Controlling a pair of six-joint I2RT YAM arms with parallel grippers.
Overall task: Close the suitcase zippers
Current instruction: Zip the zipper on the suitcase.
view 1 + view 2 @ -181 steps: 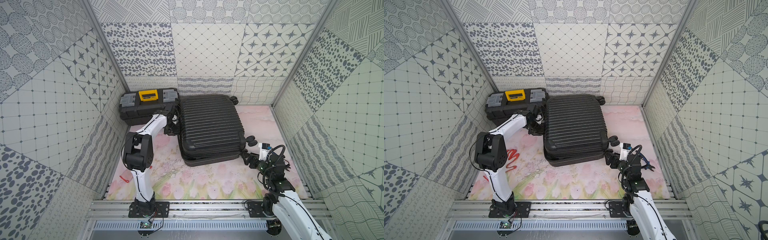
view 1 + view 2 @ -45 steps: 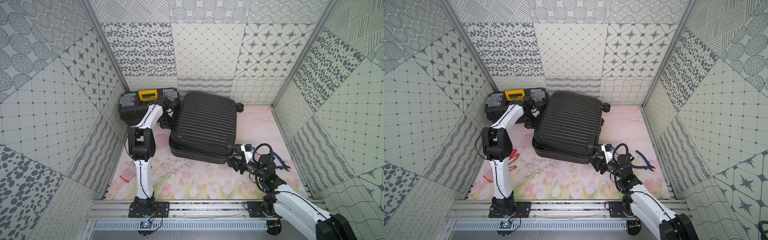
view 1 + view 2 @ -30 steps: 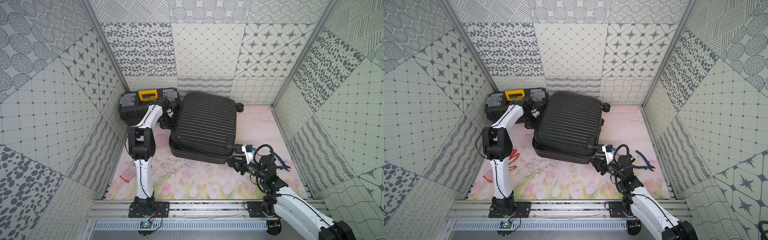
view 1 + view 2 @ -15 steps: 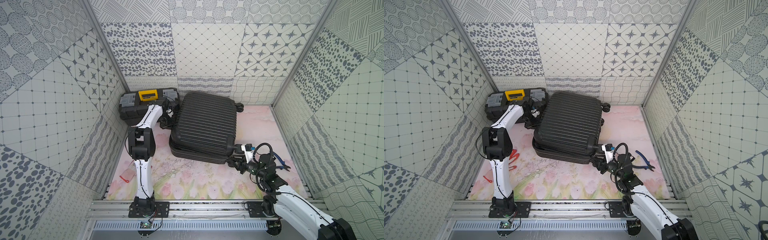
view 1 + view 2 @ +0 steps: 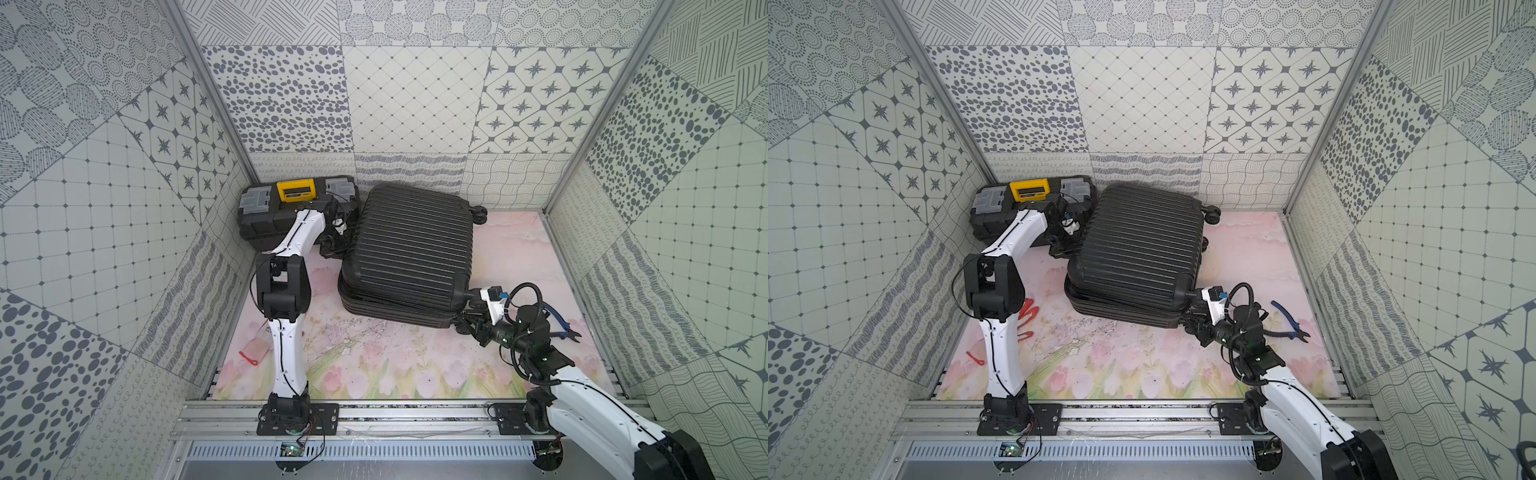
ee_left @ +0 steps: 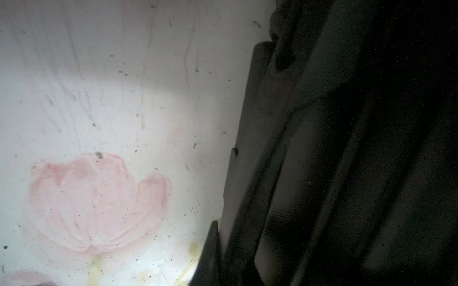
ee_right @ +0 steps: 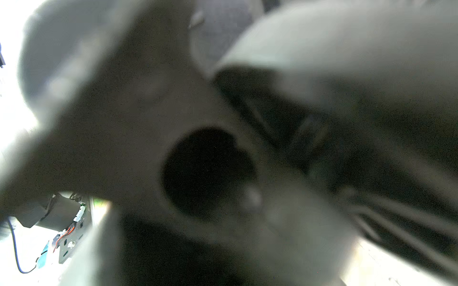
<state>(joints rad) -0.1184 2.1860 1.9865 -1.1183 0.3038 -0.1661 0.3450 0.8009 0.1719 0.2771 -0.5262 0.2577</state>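
We are working on the suitcase, which is lying flat and a little skewed on the flowered surface. Its far left side is just beside the toolbox.

The left tool is clenched in the narrow gap there. We cannot see whether it is pinching a pull. The right tool is sitting at the near right corner, by a wheel. Its wrist view is too blurred, so we cannot tell if it is released or grasping.

Along the near edge the zipper track is looking slightly gaping. So we judge it best to be pressing the two shells together with one arm, and to be drawing the pull low and straight along the seam, not outward, so the case is not sliding.

The toolbox is crowding the left arm. The blue pliers are lying near the right arm. A small red item is resting well apart.
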